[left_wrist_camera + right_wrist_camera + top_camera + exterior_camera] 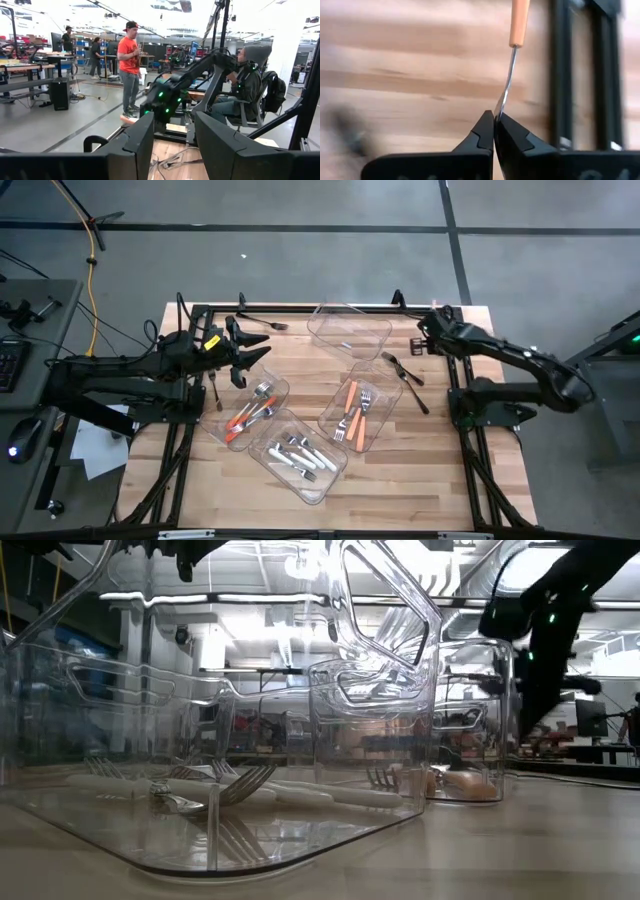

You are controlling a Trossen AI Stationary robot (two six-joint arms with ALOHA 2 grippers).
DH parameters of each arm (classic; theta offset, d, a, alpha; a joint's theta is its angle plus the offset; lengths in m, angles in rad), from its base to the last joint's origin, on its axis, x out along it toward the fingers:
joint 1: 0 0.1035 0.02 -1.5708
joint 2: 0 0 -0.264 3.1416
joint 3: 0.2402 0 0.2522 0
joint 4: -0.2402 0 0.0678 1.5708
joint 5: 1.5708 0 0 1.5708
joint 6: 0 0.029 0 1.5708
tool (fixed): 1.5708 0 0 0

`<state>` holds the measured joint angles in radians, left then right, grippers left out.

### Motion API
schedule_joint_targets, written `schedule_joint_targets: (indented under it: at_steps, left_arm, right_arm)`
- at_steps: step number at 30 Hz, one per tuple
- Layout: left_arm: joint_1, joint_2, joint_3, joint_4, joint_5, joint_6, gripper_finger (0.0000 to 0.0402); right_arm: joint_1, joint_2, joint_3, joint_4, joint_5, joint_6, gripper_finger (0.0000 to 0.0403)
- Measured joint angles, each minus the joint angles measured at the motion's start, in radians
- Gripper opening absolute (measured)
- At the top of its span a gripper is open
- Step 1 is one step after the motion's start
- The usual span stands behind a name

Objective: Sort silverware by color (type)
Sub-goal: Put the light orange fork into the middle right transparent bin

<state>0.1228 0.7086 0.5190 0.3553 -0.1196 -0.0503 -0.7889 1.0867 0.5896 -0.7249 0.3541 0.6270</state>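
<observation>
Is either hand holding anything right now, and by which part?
The right hand is shut on an orange-handled utensil, pinched at its metal end, handle sticking out. The left hand is open and holds nothing.

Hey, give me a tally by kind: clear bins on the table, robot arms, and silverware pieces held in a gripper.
Clear bins: 4
Robot arms: 2
Silverware held: 1, the orange-handled piece in the right gripper
Total: 7

Orange-handled utensil [519, 22] (handle cut off)
</observation>
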Motion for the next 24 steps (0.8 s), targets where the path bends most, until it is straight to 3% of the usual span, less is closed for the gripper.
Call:
schedule_joint_targets:
  at_steps: [6,10,19,24]
  left_arm:
    - [0.0,0.0,0.0,0.0,0.0,0.0,0.0131]
    - [0.0,0.0,0.0,0.0,0.0,-0.001,0.0131]
    - [0.0,0.072,0.0,0.023,0.038,-0.157,0.0131]
    - [-0.001,0.14,0.0,0.124,0.114,-0.159,0.0131]
  right_arm:
    - [0.178,-0.214,0.001,0.243,-0.085,-0.02,0.0001]
    - [0.294,-0.28,0.003,0.488,-0.173,-0.025,0.0]
    - [0.544,-0.219,0.004,0.952,-0.341,-0.138,0.0]
    - [0.671,-0.147,0.004,1.087,-0.344,-0.157,0.0]
